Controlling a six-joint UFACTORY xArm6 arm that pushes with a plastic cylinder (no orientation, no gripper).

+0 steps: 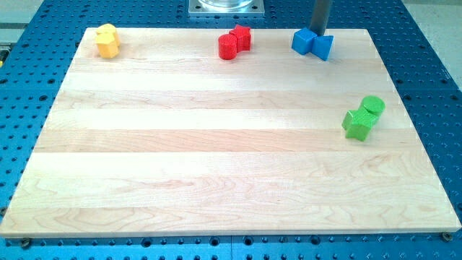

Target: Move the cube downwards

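A blue cube (303, 41) sits near the top edge of the wooden board (216, 144), right of centre, touching a blue wedge-like block (323, 47) on its right. My tip (320, 34) is a dark rod coming down from the view's top. It stands just behind the two blue blocks, at the seam between them, and its very end is partly hidden by them. A red star-shaped block sits next to a red cylinder at top centre.
Two yellow blocks (107, 40) sit together at the top left corner. A green cylinder (373, 106) and a green blocky piece (357, 124) sit together at the right side. A metal base (225, 7) stands beyond the top edge. A blue perforated table surrounds the board.
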